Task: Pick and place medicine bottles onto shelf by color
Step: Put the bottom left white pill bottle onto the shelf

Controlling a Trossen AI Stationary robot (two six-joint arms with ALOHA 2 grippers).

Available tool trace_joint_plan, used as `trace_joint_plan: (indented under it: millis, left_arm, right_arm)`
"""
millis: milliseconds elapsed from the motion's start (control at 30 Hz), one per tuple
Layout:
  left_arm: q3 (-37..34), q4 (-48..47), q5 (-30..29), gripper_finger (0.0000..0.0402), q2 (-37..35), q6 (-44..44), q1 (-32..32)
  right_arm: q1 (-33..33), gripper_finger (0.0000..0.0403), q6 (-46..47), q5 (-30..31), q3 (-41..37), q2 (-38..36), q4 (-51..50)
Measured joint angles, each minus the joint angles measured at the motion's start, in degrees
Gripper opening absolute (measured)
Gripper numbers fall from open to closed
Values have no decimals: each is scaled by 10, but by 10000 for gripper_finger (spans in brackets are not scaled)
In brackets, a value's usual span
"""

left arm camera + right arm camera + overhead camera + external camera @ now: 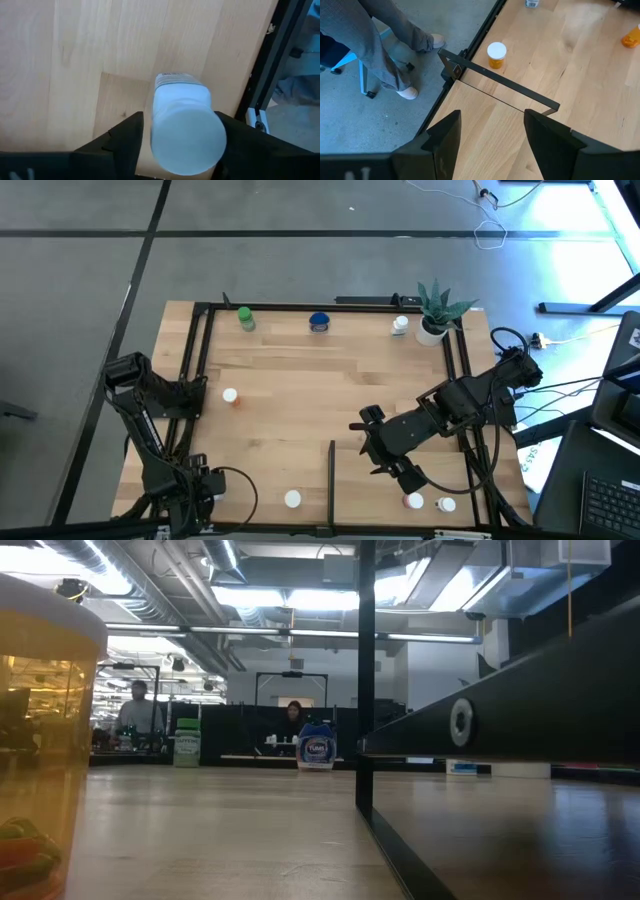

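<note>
My left gripper is at the table's near left, closing on a white bottle that the arm hides in the high view. My right gripper hangs open and empty right of the black divider bar. A green bottle, a blue bottle and a white bottle stand along the far rail. Orange white-capped bottles stand at mid left and near the front. Two more bottles stand at the near right. My left gripper has the white bottle between its two fingers, just below the cap. The fingers come from above, slanting down. The bottle is upright, cap toward the camera; I cannot tell whether its base is on the wood.
Black frame rails edge the wood shelf. A potted green plant stands at the far right corner. A person's legs show beyond the table's near edge. Bare wood lies in the middle of the shelf.
</note>
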Motion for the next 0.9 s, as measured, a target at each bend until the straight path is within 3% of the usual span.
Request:
trace_joint_plan:
  millis: [300, 900]
  left_arm:
    - [0, 0, 0, 170, 0, -12, 6]
    - [0, 9, 8, 165, -18, -33, 36]
  right_arm:
    - [0, 218, 0, 0, 0, 0, 0]
    - [0, 218, 0, 0, 0, 0, 0]
